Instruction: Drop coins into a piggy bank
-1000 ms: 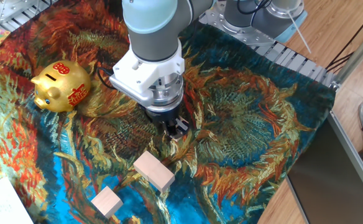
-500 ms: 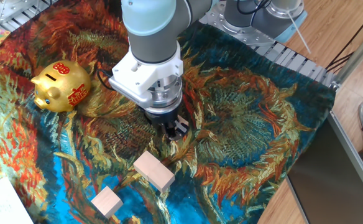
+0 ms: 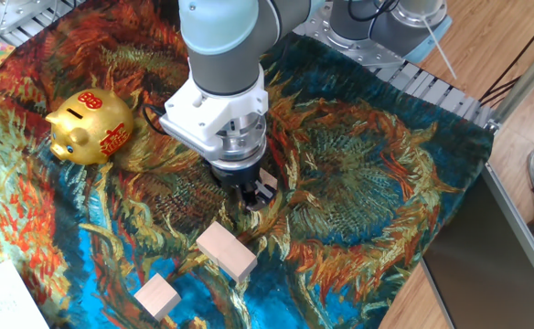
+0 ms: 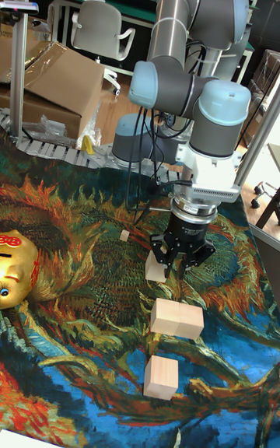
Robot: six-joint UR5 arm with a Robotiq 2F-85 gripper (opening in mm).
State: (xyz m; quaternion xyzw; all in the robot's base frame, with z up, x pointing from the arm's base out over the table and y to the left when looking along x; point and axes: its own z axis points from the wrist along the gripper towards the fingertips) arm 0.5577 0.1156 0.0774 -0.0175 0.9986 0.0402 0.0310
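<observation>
The gold piggy bank (image 3: pixel 91 126) with red markings stands at the left of the painted cloth; it also shows at the left edge of the tall view as the piggy bank (image 4: pixel 14 269). My gripper (image 3: pixel 258 190) points straight down near the middle of the cloth, well right of the bank, with its fingertips about a hand's width above the fabric. In the tall view the gripper (image 4: pixel 180 260) has its fingers spread, and I see nothing held between them. A small pale block (image 4: pixel 155 266) sits right beside its left finger. No coin can be made out in either view.
Three pale wooden blocks lie in front of the gripper: two touching and one apart. A tiny tan piece (image 4: pixel 124 236) lies farther back. The arm's base (image 3: pixel 386 23) stands at the far edge, and the cloth ends at the right near a dark panel (image 3: pixel 486 247).
The gripper has barely moved. The piggy bank and blocks have not moved.
</observation>
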